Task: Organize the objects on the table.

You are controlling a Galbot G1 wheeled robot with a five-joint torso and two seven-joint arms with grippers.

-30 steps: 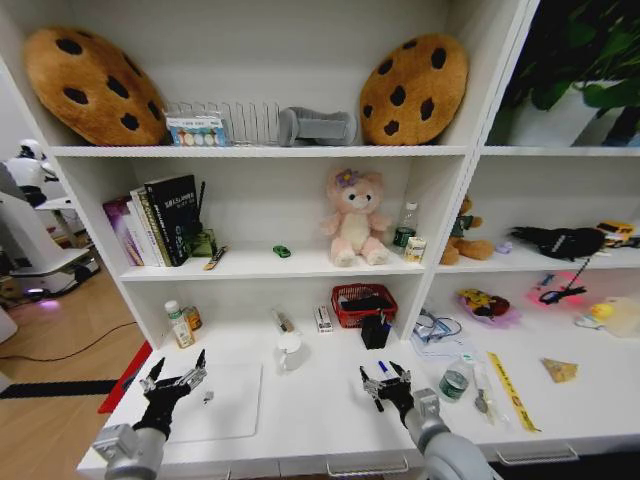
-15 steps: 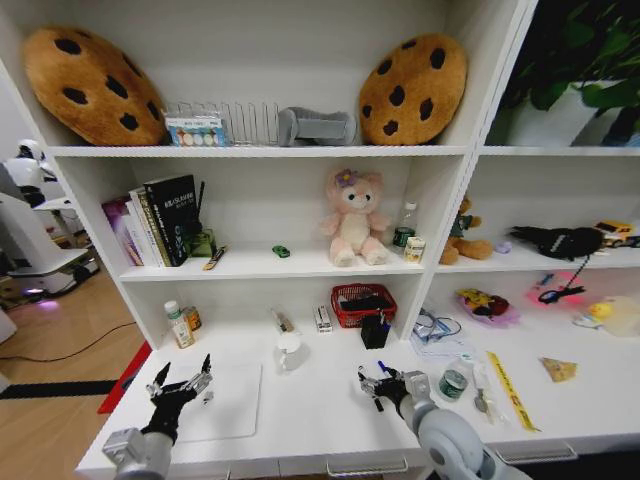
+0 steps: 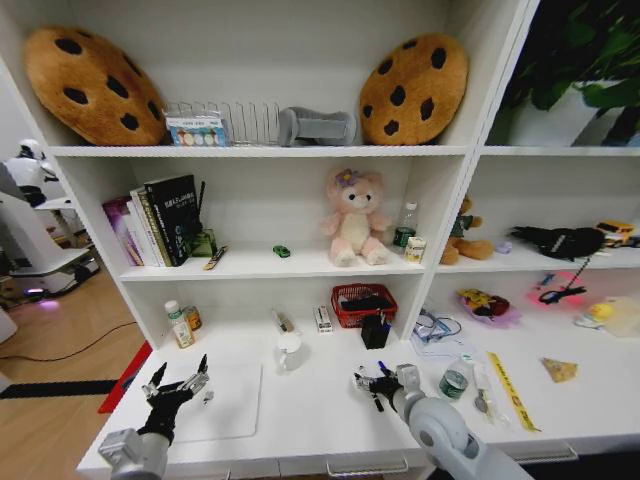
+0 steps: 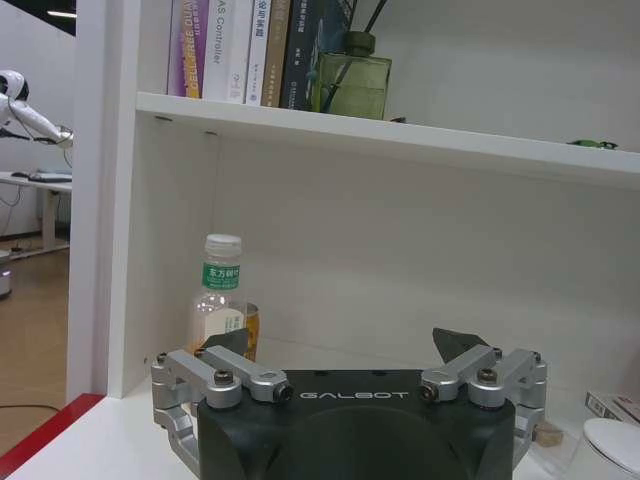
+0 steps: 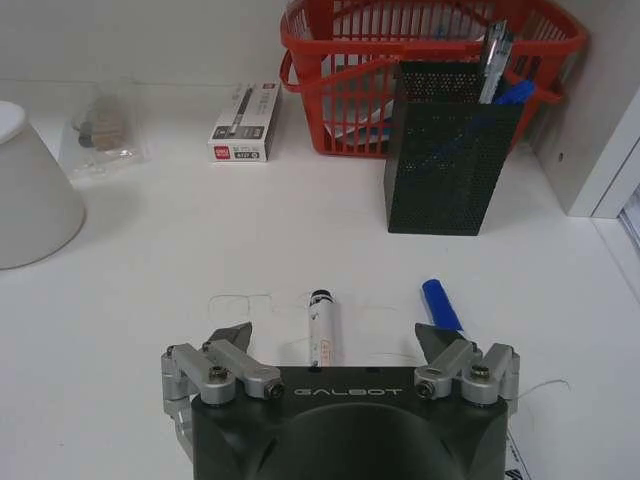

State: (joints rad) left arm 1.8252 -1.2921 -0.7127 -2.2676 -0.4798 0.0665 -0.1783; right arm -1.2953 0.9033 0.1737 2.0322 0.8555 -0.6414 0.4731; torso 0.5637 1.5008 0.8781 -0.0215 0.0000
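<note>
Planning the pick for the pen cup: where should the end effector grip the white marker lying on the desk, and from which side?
Probably mid-barrel, from straight above. The white marker lies flat on the table, its length running between the open fingers of the right end effector, so closing across the narrow barrel fits. A blue pen lies close beside one fingertip.

left tool fingers spread, nothing between | clear bottle against shelf wall | books above

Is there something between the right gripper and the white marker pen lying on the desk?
Nothing visible is between them. The right gripper hangs open directly over the white marker pen, which lies between its fingers. A blue pen lies beside one finger, apart from the marker.
</note>
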